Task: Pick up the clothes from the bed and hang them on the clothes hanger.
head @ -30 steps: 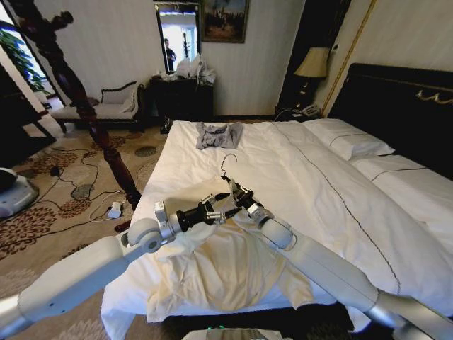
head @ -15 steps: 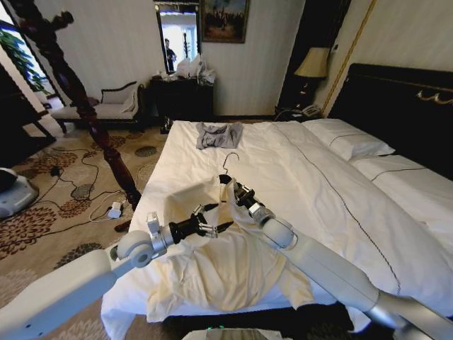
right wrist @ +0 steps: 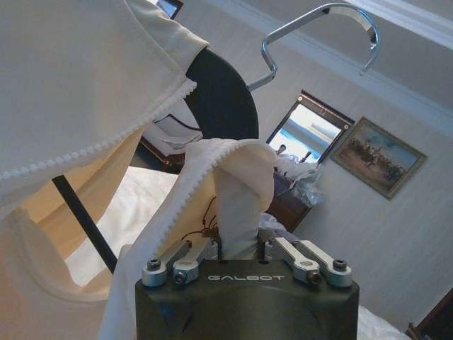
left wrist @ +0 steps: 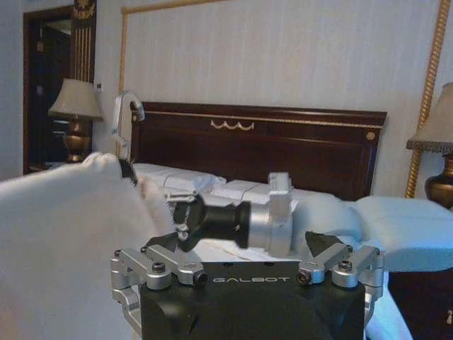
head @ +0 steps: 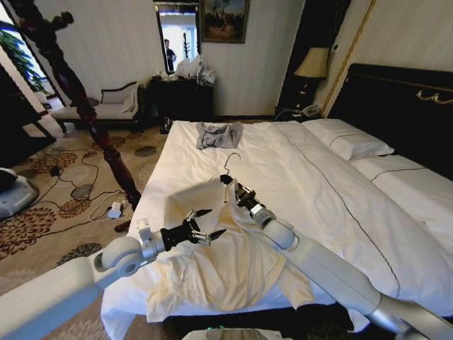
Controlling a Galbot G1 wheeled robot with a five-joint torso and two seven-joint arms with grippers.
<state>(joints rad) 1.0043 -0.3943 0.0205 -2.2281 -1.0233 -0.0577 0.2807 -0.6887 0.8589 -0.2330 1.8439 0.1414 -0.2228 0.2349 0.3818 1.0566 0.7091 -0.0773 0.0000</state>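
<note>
My right jaws [head: 233,190] are pinched on a fold of the clothes [head: 219,265], up at the collar — in my right wrist view a strip of the cream fabric [right wrist: 237,205] runs straight down between them. The clothes hanger [head: 226,177] sits at that same spot, its black top tucked inside the neck opening and its silvery wire hook [right wrist: 322,28] standing free above the cloth; a thin black bar of it shows through the open front of the garment in the wrist view. The collar is lifted off the bed [head: 318,177], while the bulk of the garment lies crumpled below, spread toward the foot-end corner of the bed on my left and spilling to the bottom edge of the duvet

My left jaws [head: 205,223] are spread wide, holding nothing, poised just above the garment's left side and a little apart from my right jaws. From the left wrist view the raised cloth [left wrist: 64,234] sits beside my left jaws, with my right wrist reaching across in front of them toward the hanger

A smaller grey garment [head: 218,134] lies well apart, near the far edge of the bed — white pillows [head: 347,138] rest against the dark headboard [head: 403,106] at the right side
</note>
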